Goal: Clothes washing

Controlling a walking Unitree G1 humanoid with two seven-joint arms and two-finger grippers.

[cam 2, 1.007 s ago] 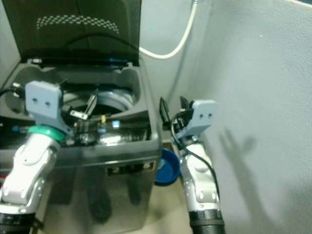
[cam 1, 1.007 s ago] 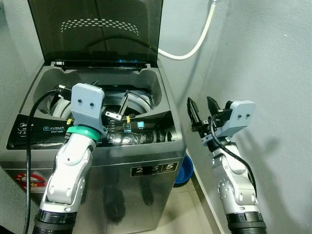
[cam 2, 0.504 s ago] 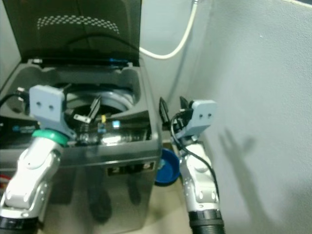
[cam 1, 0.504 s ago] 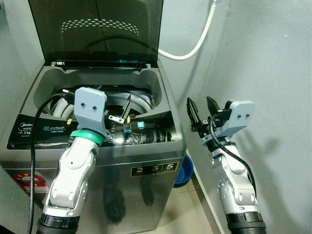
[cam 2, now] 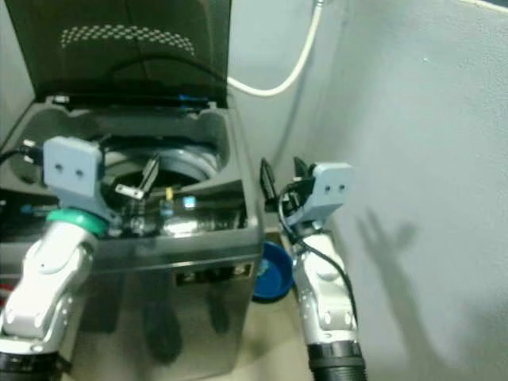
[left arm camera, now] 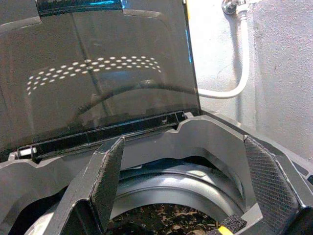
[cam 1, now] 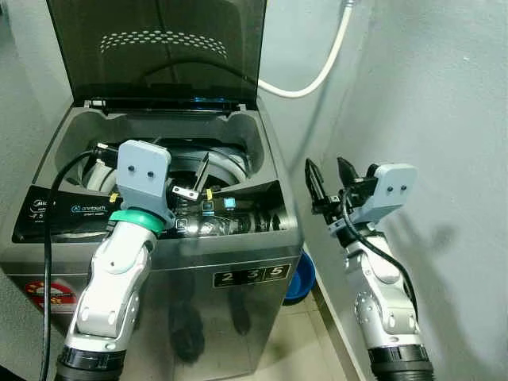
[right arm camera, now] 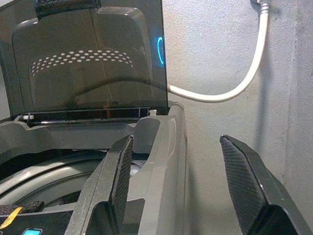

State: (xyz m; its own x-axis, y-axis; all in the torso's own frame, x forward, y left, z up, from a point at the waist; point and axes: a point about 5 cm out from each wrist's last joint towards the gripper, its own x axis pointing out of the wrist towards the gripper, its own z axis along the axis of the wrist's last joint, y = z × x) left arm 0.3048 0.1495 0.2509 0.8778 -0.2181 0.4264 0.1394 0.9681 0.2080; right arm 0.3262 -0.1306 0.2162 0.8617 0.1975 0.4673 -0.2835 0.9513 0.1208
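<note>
1. Washer [cam 1: 198,262]: grey top-loader against the wall, dark lid [cam 1: 159,48] raised upright, drum [left arm camera: 161,196] exposed below it.
2. Hose [cam 1: 321,67]: white, curving down the wall behind the washer's right rear corner.
3. Basin [cam 1: 300,278]: blue, on the floor just beside the washer's right side.
4. Left claw [cam 1: 190,178]: over the front of the drum opening, above the control panel, fingers apart, nothing held.
5. Right claw [cam 1: 327,176]: raised in the gap right of the washer, fingers apart, empty.

Your left gripper [cam 1: 197,176] is raised, fingers spread apart. Your right gripper [cam 1: 327,176] is upright beside it, fingers likewise parted, holding nothing.
</note>
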